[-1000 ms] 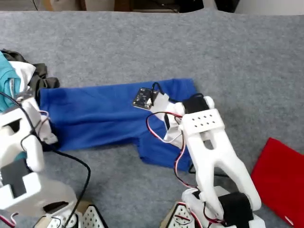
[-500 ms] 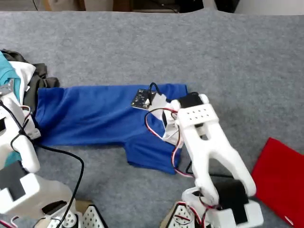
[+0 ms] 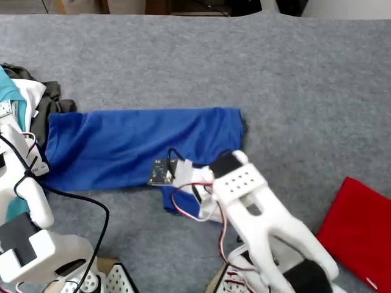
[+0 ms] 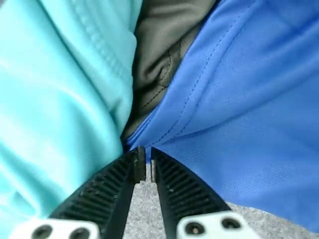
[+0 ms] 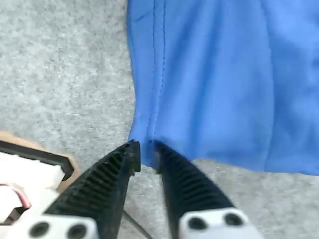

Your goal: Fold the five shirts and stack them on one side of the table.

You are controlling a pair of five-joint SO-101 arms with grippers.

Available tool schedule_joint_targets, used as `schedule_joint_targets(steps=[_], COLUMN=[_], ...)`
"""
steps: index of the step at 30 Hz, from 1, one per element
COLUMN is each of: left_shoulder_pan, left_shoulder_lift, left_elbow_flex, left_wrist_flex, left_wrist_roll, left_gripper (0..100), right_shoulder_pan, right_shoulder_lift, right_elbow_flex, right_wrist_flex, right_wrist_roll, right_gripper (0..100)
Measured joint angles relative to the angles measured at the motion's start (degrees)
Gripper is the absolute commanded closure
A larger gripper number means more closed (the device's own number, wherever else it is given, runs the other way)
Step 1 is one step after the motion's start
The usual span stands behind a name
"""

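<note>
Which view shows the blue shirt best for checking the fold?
High view: the blue cloth shirt lies spread across the grey table, an arm covering only its near edge. Left wrist view shows one corner; right wrist view, a stitched edge.

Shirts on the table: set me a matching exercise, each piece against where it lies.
Things:
1 blue shirt
2 red shirt
3 teal shirt
4 dark cloth

Places:
A far right, lying alone
B farthest left
C spread flat across the middle
D wedged between the teal shirt and the blue shirt

Pairs: 1-C, 2-A, 3-B, 4-D
</note>
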Motion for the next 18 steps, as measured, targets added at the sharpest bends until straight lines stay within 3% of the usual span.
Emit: schedule_joint_targets(steps=[6, 12, 18], left_shoulder_pan=[0.2, 4.0, 6.2], left_shoulder_lift=[0.0, 0.0, 0.0], left_elbow_flex=[-1.9, -6.0, -6.2], left_wrist_flex=[0.0, 0.0, -0.3], left_wrist_roll=[1.5, 5.5, 7.4], left_gripper=[85, 84, 84], right_shoulder_pan=[-3.3, -12.9, -14.7], right_shoulder_lift=[-0.8, 4.0, 13.5], right_elbow_flex=[0.0, 0.0, 0.0], right_wrist_flex=[0.9, -1.4, -8.1], right_wrist_roll=[0.0, -1.7, -1.9], right_gripper=[82.8, 82.6, 82.6])
